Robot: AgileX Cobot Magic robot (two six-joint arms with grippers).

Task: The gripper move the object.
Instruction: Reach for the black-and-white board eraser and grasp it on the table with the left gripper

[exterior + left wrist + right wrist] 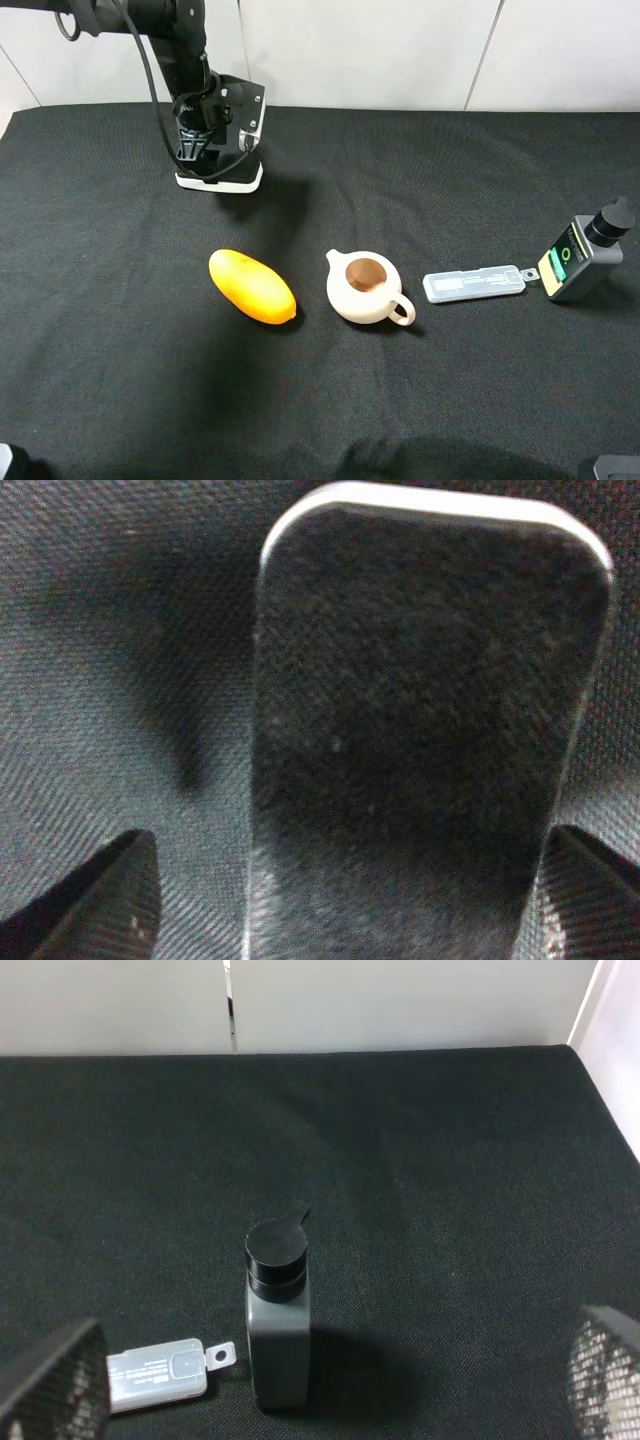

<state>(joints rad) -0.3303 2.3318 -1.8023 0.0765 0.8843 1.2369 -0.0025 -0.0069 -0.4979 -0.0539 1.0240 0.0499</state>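
Observation:
The object [220, 182], a flat block with a black top and white base, lies on the black cloth at the back left. My left gripper [203, 150] hangs straight over it, open. In the left wrist view the object [420, 710] fills the space between the two black fingertips [100, 900]. One fingertip stands a little apart from its side and the other is at its opposite edge. My right gripper [320, 1390] is open wide and empty, low at the front right, behind the grey bottle.
An orange oval [251, 286] and a white teapot [366, 288] lie mid-table. A clear flat plastic case [473, 284] and a grey bottle with black cap [582, 256] lie at the right; both also show in the right wrist view, the bottle [277, 1320] and the case [160, 1374].

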